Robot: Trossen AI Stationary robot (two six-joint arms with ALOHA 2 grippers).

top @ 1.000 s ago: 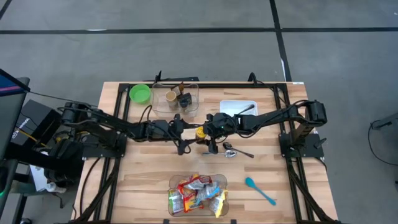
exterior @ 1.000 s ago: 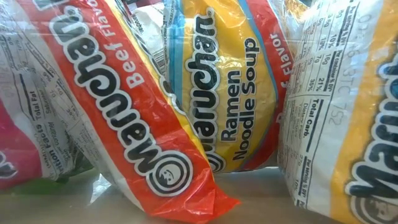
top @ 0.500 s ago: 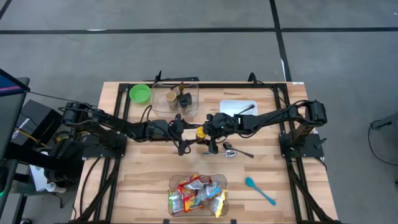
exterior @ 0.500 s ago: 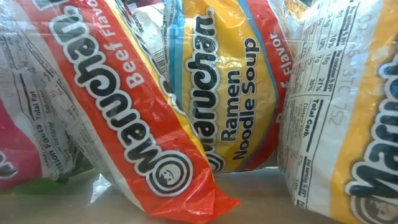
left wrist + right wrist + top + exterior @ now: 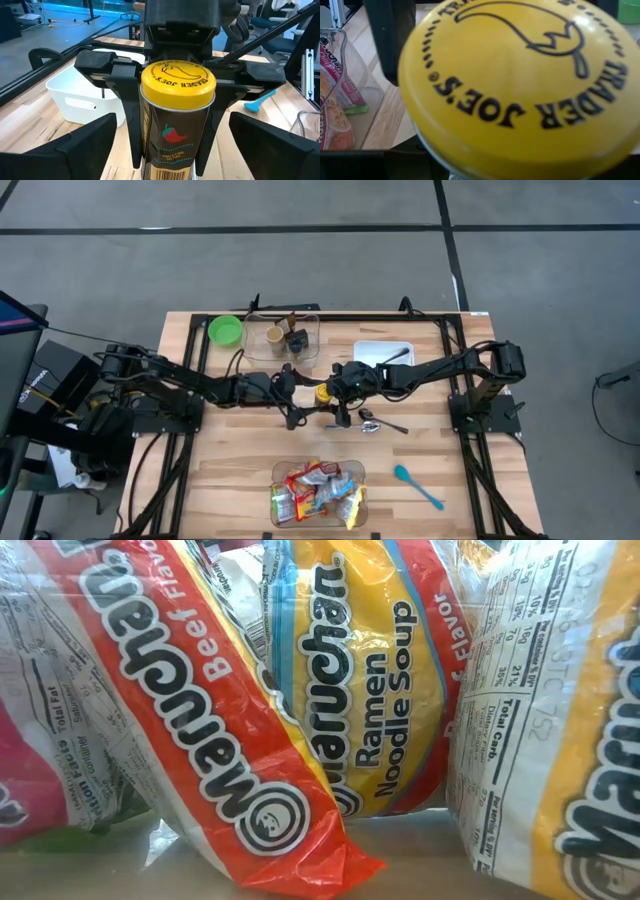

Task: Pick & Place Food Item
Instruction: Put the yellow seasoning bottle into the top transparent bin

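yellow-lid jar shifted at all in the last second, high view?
No. The yellow-lid jar sits at the same spot below the white tray, between both grippers.

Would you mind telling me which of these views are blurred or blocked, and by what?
Right wrist view: the jar's yellow lid fills the frame, soft at its edges. Low view: ramen packets crowd the lens and hide the table. Left wrist view: jar sharp, the near dark fingers blurred. High view: even light, everything small but clear.
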